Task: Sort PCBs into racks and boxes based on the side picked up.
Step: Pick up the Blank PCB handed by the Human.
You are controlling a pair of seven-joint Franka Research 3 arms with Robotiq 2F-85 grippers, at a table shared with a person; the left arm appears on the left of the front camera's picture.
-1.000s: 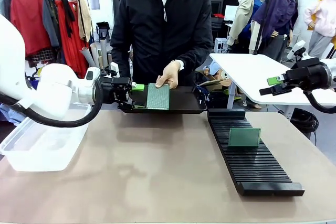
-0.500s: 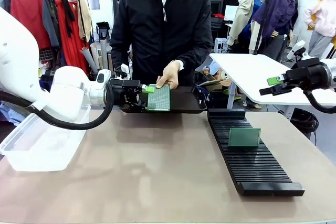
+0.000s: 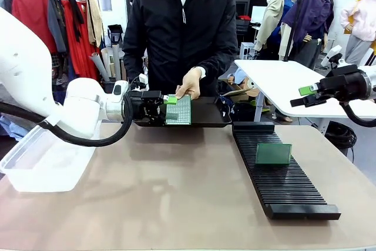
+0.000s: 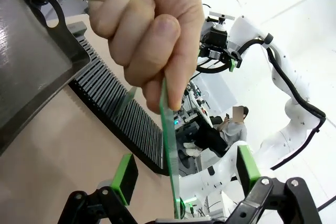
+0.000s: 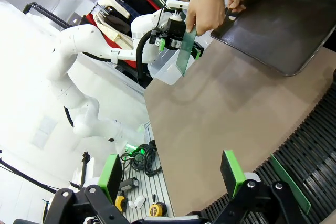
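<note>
A person's hand (image 3: 189,83) holds one PCB (image 3: 179,110) upright over the dark tray, its dotted lighter face toward me. My left gripper (image 3: 170,107) is open, with a finger on either side of the board's left edge. In the left wrist view that PCB (image 4: 169,145) stands edge-on between the green pads (image 4: 125,177), with a gap on both sides. A second PCB (image 3: 273,154) stands in a slot of the black rack (image 3: 276,186). The clear box (image 3: 41,163) sits at the left. My right gripper (image 3: 305,95) hangs open and empty, high on the right.
A dark shallow tray (image 3: 205,116) lies at the far edge in front of the person. A white side table (image 3: 282,83) stands beyond the rack, under my right arm. The brown tabletop (image 3: 176,186) stretches between the box and the rack.
My left gripper has slid right toward the held PCB, and its fingers now straddle the board's edge. The person's hand, the right arm and the racked PCB have stayed put.
</note>
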